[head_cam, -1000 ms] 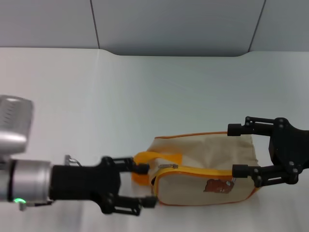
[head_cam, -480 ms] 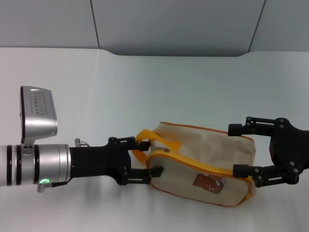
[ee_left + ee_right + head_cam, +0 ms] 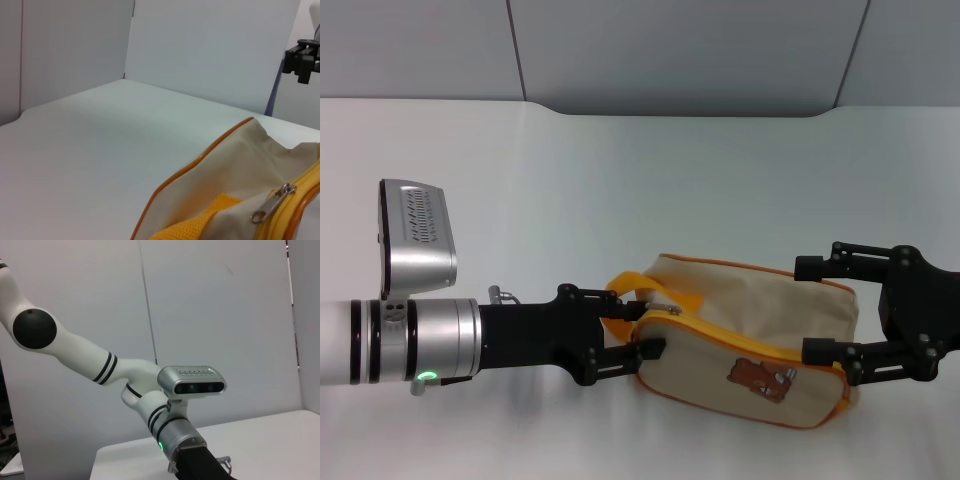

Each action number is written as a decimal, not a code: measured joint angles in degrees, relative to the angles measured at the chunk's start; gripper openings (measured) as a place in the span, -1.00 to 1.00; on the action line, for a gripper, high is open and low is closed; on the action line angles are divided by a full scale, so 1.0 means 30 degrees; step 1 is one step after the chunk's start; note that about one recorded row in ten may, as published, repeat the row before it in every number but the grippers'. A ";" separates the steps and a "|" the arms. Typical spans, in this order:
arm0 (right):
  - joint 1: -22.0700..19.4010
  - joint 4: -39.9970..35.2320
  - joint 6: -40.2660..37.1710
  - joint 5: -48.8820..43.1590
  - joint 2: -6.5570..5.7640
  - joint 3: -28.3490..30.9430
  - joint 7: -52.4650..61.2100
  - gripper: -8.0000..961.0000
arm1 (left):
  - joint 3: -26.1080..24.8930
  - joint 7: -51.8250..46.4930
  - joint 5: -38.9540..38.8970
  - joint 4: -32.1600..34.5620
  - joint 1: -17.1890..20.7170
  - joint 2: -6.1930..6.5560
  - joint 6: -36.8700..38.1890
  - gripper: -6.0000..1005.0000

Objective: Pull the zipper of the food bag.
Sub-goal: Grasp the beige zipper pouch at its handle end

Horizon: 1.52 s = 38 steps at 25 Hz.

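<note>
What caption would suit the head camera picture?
Left pincer at the food bag by its zipper; right pincer open around the far end.

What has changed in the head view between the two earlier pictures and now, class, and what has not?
The left gripper has pushed forward toward the right arm and now straddles the handle end of the food bag, beside the zipper pull. The bag has swung round, its handle end lying farther from the robot than before. The right gripper stays open around the bag's far end.

Beige food bag (image 3: 750, 335) tilted, zipper (image 3: 660, 309) shut
</note>
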 joint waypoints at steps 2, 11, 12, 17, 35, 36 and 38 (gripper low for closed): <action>-0.0001 0.0003 -0.0001 0.0006 0.0060 0.0014 -0.0001 0.75 | -0.0035 0.0128 -0.0034 -0.0026 -0.0009 -0.0001 -0.0031 0.14; -0.0002 -0.0006 0.0026 0.0018 0.0234 0.0045 -0.0002 0.75 | -0.0028 0.0443 -0.0097 -0.0060 -0.0024 -0.0001 0.0135 -0.16; -0.0001 -0.0007 0.0026 0.0017 0.0259 0.0049 -0.0001 0.75 | -0.0059 0.0467 -0.0098 -0.0060 -0.0024 0.0000 0.0172 -0.16; -0.0001 -0.0085 0.0028 0.0017 0.0419 0.0786 -0.0016 0.75 | -0.0233 0.0824 -0.0223 -0.0081 0.0012 0.0001 0.0709 -0.21; 0.0493 0.1213 0.2955 0.0471 0.2342 0.4827 -0.9639 0.66 | -0.1330 0.1063 -0.0325 0.2232 -0.0134 0.1881 0.5586 -0.80; 0.0631 0.1684 0.3156 0.0563 0.2354 0.4761 -1.0811 0.66 | -0.1433 0.0968 -0.0326 0.2478 -0.0180 0.1929 0.5807 -0.80; 0.0961 0.2539 0.3394 0.0616 0.2372 0.4723 -1.2539 0.65 | -0.1741 0.0715 -0.0305 0.2999 -0.0376 0.1963 0.6033 -0.80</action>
